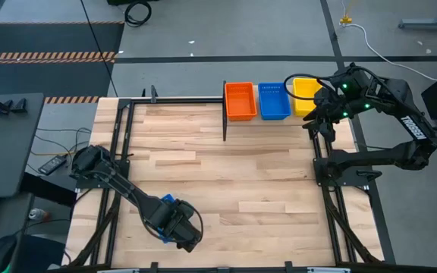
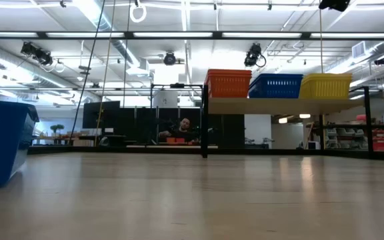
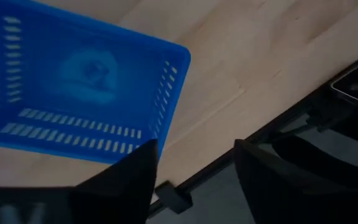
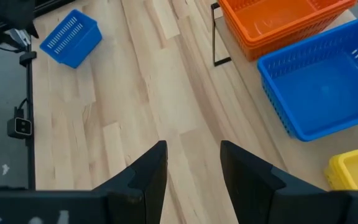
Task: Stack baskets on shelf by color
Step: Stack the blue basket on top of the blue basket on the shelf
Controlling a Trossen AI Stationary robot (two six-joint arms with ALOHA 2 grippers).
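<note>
Blue perforated basket (image 3: 73, 87) is sitting just ahead of the left gripper (image 3: 191, 177), whose fingers are standing apart, holding nothing; light, stiff plastic, probably best pinched by its thin rim. Right gripper (image 4: 191, 174) is hovering parted, empty, beside the shelf (image 1: 298, 120).

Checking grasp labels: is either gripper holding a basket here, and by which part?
Nothing is held. The left gripper stands open beside the blue basket; the right gripper is open, empty.

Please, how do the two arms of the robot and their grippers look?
Both arms are dark, nearly black, with jointed links. The right arm carries white lettering on one link, small green lights and a looped black cable near its wrist. The left gripper and right gripper each have two broad, dark, flat fingers.
</note>
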